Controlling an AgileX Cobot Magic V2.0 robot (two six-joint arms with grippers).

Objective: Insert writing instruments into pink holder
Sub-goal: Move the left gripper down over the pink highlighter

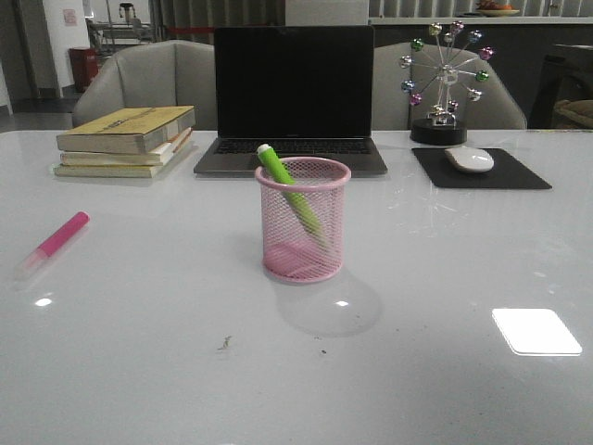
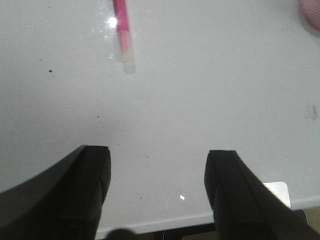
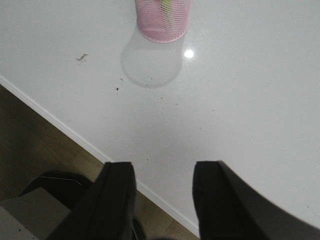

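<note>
Standing at mid-table, the round pink wire-mesh pen cup (image 1: 303, 220) holds the bright lime-green highlighter marker (image 1: 289, 189), which leans inside it with its pale tip above the rolled rim. The magenta-pink marker with a pale translucent cap (image 1: 56, 243) lies flat on the glossy white table (image 1: 445, 278), well apart from the cup.

Left gripper (image 2: 157, 187): its two dark fingers (image 2: 92, 185) are spread apart with only bare tabletop between them, grasping nothing. The pink marker (image 2: 123, 35) lies ahead of the fingertips, well beyond them, cap end nearer the fingers; the cup's edge (image 2: 311, 15) shows far off to one side.

Right gripper (image 3: 164, 200): fingers (image 3: 117, 200) likewise parted and released, hanging over the table's near edge with floor visible past it. The cup (image 3: 162, 20) stands well ahead of the fingertips, its round shadow falling toward them.

Background: a stack of books (image 1: 125, 141), a dark-screened black laptop (image 1: 293, 97), a white mouse (image 1: 469, 158) on a black pad (image 1: 482, 171), and a small ferris-wheel ornament (image 1: 445, 79).
</note>
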